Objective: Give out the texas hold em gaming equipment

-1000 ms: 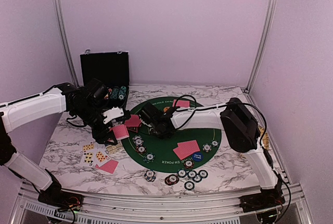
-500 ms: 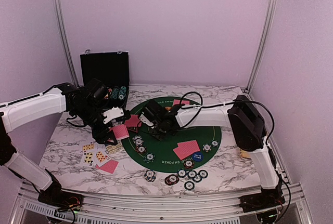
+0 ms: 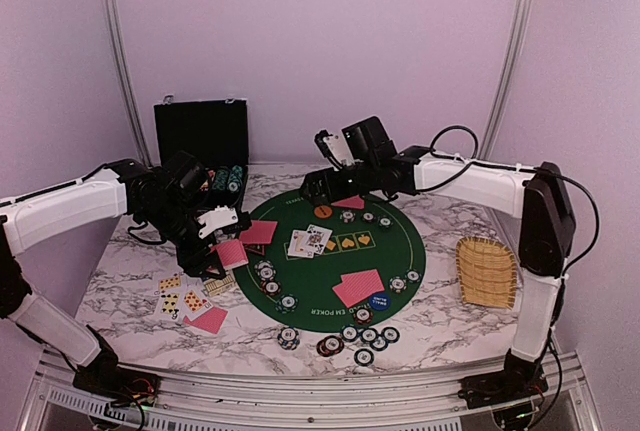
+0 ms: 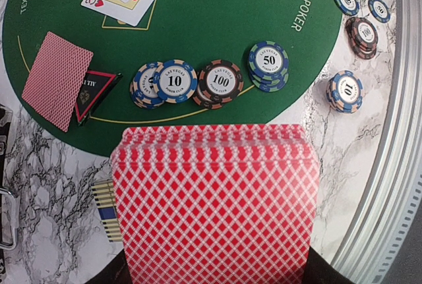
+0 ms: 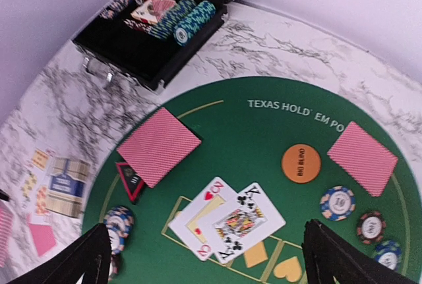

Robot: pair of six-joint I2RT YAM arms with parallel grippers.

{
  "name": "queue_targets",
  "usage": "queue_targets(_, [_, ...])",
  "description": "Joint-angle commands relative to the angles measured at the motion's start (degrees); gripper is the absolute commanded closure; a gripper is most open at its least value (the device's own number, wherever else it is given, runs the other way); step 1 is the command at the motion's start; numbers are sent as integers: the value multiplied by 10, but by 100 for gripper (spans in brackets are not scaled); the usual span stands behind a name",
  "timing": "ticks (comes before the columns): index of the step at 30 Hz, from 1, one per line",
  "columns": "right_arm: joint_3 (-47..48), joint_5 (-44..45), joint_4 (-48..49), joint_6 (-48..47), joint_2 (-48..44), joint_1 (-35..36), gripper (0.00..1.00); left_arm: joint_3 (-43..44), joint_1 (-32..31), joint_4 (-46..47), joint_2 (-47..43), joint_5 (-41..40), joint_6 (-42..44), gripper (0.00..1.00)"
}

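My left gripper is shut on a deck of red-backed cards at the left edge of the green mat; the deck hides its fingers. My right gripper hangs open above the mat's back part, holding nothing. Under it lie two face-up cards, a three of hearts and a king of clubs. An orange marker, a triangular red-black marker and face-down cards lie around them. Chip stacks sit just beyond the deck. More chips and a blue marker lie at the front.
The black chip case stands open at the back left with chips inside. A wicker basket sits on the marble at the right. Several face-up cards lie on the marble at the front left. A metal rail runs along the table's near edge.
My right gripper opened and rose almost straight up, leaving the two face-up cards on the mat. The left arm has not moved.
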Motion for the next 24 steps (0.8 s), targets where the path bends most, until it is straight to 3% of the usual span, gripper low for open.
queue_targets(1, [-88, -246, 131, 184, -24, -57, 1, 15, 3, -9, -13, 7, 5, 100])
queue_targets(8, [-134, -305, 183, 272, -24, -70, 1, 17, 3, -9, -14, 7, 4, 100])
queue_targets(24, [-178, -403, 397, 472, 38, 47, 10, 30, 3, -8, -6, 10, 5, 100])
